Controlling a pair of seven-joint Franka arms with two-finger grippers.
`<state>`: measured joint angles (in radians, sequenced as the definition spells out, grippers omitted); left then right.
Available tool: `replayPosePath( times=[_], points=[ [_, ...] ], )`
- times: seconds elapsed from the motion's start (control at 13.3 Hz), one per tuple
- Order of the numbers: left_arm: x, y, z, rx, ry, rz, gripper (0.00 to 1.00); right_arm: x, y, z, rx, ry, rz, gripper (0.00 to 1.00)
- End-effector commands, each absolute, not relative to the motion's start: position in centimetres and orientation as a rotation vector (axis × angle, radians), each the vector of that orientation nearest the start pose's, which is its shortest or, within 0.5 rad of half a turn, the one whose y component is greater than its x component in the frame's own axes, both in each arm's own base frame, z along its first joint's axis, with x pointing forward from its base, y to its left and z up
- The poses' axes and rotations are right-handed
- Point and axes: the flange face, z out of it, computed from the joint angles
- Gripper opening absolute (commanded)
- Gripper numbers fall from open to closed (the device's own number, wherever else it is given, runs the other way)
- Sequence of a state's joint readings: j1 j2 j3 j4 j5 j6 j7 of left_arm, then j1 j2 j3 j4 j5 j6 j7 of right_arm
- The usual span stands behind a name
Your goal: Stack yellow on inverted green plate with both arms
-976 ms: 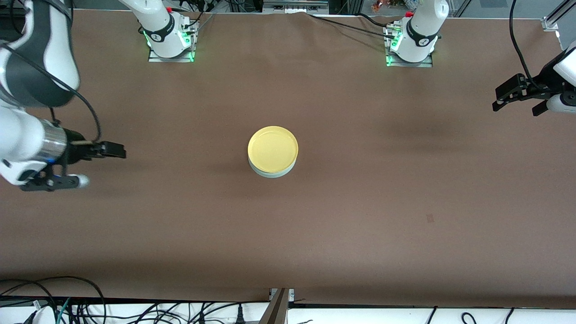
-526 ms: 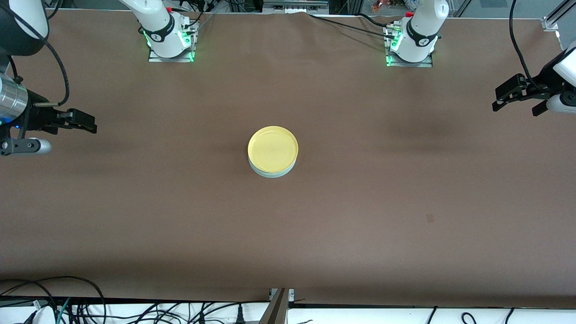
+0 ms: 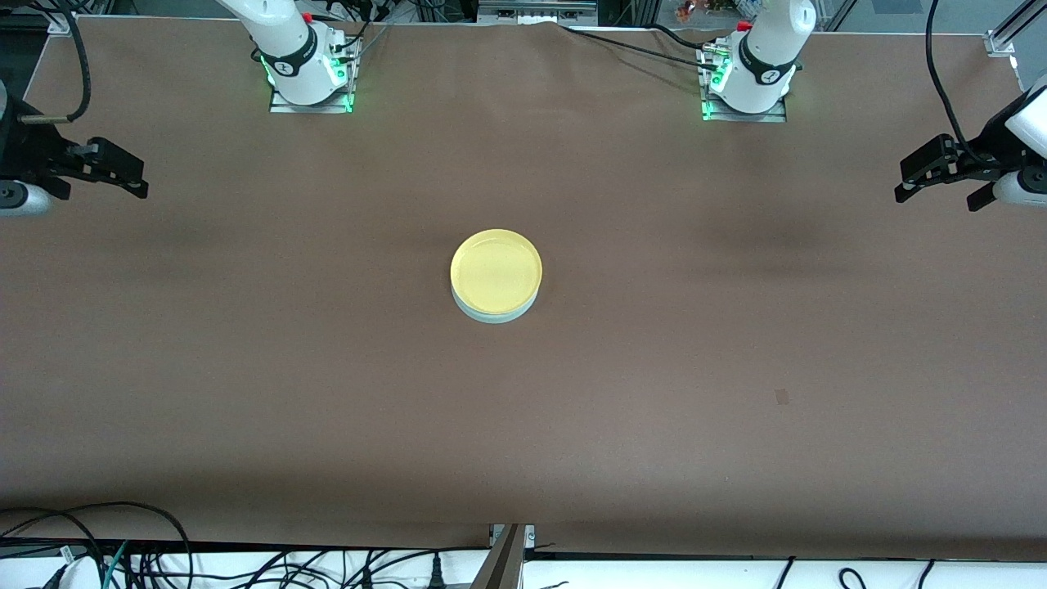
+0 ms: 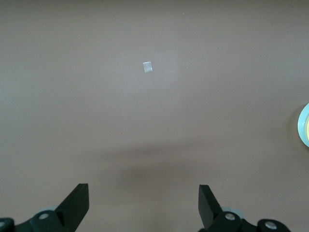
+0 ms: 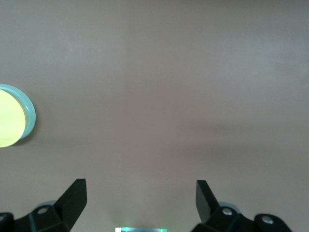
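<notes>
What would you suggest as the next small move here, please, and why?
Probably none beyond parking: the yellow plate already sits on the green plate mid-table. The left gripper and right gripper hang open, empty, over the table ends, so I would let both arms wait.

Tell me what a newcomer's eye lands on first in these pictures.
The yellow plate stands out first, stacked on the green plate at the middle of the brown table. Next come the two open pincers, both empty and well away from the stack: the left pincer over the left arm's end of the table, the right pincer over the right arm's end.
</notes>
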<state>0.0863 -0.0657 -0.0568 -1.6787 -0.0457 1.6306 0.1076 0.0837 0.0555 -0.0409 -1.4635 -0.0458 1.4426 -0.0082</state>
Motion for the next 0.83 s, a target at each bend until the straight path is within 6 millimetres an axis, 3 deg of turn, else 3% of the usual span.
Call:
replayPosePath(
  times=[0.0,0.3,0.75],
  points=[
    [53.9,1.2,61.5,-3.163,0.127,0.002,1.0,54.0,1.3,63.3,-3.198,-0.086,0.21,1.0],
    [54.8,1.4,60.9,-3.162,0.132,0.005,1.0,53.0,1.3,62.7,-3.177,-0.081,0.271,1.0],
    [55.0,1.0,61.1,-3.16,0.151,-0.015,1.0,54.4,1.9,62.0,-3.176,-0.129,0.288,1.0]
  ],
)
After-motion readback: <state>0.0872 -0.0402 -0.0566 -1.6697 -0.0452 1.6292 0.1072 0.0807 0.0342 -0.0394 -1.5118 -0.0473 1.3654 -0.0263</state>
